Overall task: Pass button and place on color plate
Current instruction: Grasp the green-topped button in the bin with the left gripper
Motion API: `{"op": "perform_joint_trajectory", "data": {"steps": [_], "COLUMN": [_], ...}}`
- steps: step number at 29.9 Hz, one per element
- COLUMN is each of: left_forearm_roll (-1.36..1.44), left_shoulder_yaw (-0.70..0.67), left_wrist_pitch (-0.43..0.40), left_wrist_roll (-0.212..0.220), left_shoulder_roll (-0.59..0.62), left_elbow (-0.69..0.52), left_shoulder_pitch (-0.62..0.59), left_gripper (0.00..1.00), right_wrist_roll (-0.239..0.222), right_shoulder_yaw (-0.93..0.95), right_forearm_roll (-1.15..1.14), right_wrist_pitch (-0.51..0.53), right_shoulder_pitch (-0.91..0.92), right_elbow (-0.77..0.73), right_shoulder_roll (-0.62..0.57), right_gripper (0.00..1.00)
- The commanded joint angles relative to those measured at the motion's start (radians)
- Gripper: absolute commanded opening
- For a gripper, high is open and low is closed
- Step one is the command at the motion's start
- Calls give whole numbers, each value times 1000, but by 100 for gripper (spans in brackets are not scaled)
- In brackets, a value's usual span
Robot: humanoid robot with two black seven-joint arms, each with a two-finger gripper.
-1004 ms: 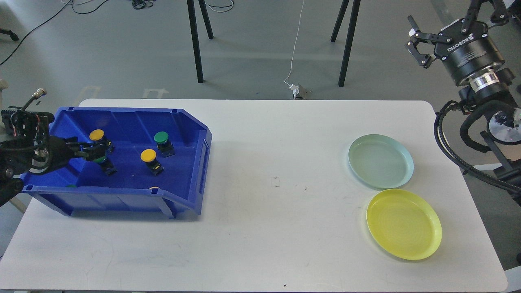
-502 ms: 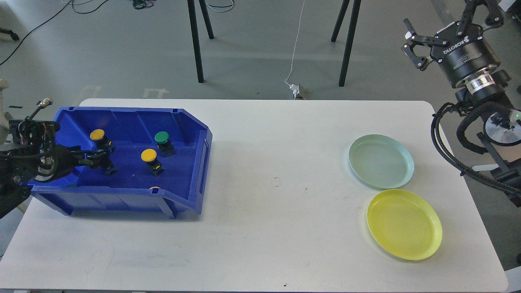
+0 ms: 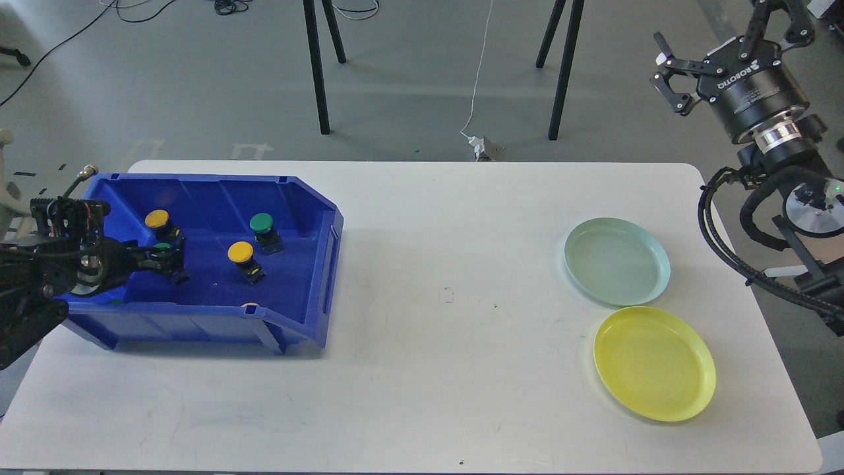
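Currently left gripper (image 3: pixel 161 258) down in bin (image 3: pixel 316 198), fingers about green button (image 3: pixel 162 249); full closure not discernible. Right gripper (image 3: pixel 667 82) open, high at 2 o'clock. Likely light, rigid, smooth-capped; better gripped on black body. Plates (image 3: pixel 616 262) bare at 3 o'clock.

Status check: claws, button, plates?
Left claw in bin, around a green button; grip unclear. Right claw open, raised off-table. Plates empty. Path clear.
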Motion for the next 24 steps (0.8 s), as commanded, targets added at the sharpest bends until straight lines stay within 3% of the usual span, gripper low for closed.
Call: {"op": "perform_joint_trajectory", "data": {"steps": [1, 9, 19, 24], "left_forearm_roll": [0, -1, -1, -4], "left_shoulder_yaw": [0, 0, 0, -3], "left_wrist_pitch": [0, -2, -5, -8], "left_wrist_roll": [0, -28, -28, -29], "left_shoulder_roll": [1, 4, 4, 8], "left_elbow": [5, 16, 16, 7], "left_shoulder_pitch": [3, -6, -5, -9], "left_gripper": [63, 38, 36, 28], "right_wrist_roll": [1, 1, 1, -1], "right_shoulder_yaw": [-1, -3, -1, 0], "right_forearm_roll": [0, 0, 0, 0], "right_wrist_pitch": [0, 0, 0, 0], "right_shoulder_pitch": [0, -2, -2, -2], "right_elbow": [-2, -12, -17, -18], "right_shoulder_roll": [0, -5, -6, -8], "right_gripper": [100, 100, 100, 100]}}
